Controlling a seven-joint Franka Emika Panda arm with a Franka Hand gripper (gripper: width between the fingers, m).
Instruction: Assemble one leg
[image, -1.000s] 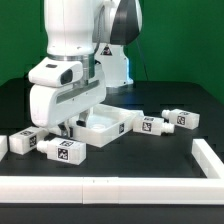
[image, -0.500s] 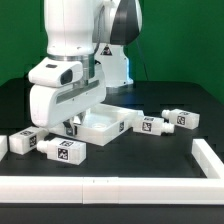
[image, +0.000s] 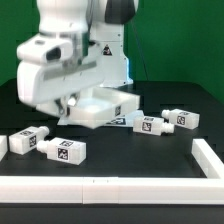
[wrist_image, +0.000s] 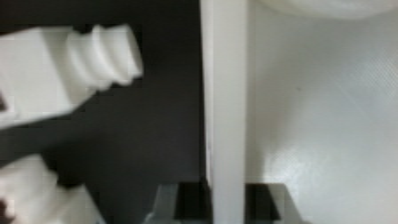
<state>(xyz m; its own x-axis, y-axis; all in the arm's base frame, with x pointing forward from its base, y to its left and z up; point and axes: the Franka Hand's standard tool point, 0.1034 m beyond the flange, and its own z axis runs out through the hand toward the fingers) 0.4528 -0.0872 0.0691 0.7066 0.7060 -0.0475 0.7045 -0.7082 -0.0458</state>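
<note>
Holds the white panel (image: 108, 108) tilted in the gripper (image: 70, 103) over the black bench (image: 125, 162), two legs (image: 65, 150) lying at the exterior view's left, two other legs (image: 152, 125) at its right.

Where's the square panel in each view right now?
Exterior view: the panel sits at centre, just below the arm.
Wrist view: the panel fills about half the picture, its raised rim between the fingers of the pincer.
Shared landmark: the pincer, at the panel's edge on the exterior view's left.

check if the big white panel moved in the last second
Yes: the panel has risen in the exterior view, away from the unmoved leg before it.
</note>
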